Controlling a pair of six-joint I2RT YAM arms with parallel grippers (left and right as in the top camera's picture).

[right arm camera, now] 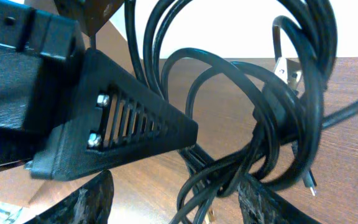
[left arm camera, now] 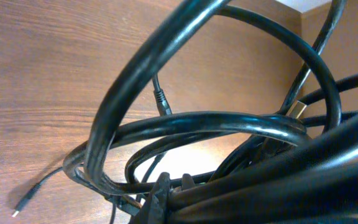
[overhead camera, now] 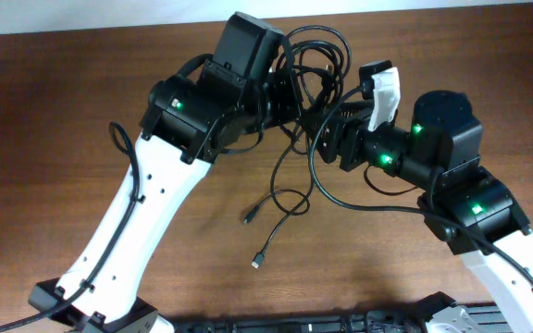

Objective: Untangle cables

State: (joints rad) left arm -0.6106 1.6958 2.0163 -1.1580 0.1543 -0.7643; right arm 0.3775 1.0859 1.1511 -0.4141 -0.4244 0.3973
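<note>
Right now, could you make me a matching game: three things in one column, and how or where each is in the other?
Things:
1. left fingers
2. right fingers
3. plug end

States:
A. hanging above the table
B. spread apart
C. closed on the cables

Pairs: 1-C, 2-B, 3-A

The cables (overhead camera: 322, 65) bunch at the table's (overhead camera: 54, 83) far side, two ends trailing nearer.
</note>
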